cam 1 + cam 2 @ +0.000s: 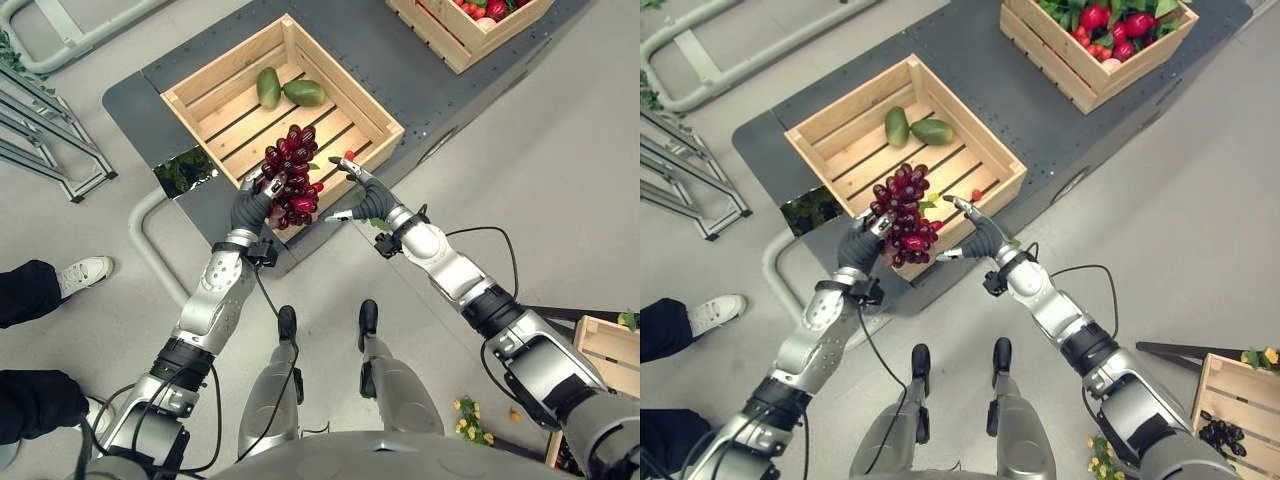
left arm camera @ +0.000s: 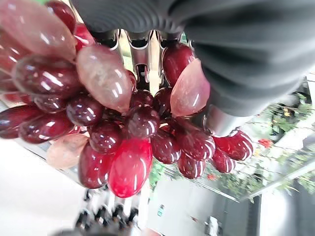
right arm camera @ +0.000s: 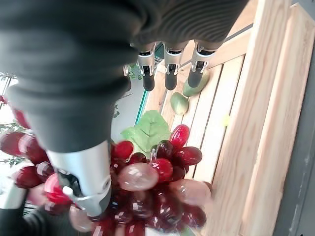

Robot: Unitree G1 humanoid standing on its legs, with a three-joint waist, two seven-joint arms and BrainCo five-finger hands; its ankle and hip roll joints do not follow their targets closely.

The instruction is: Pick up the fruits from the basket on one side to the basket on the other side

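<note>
Left hand (image 1: 252, 208) grips grape bunch (image 1: 292, 172) over crate (image 1: 222, 85) rim (two mangoes (image 1: 288, 90) inside); right hand (image 1: 368, 196) open, seemingly not touching.

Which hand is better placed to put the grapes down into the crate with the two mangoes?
The left hand: its fingers are curled round the red grapes at the near edge of the wooden crate. The right hand is open beside the bunch.
</note>
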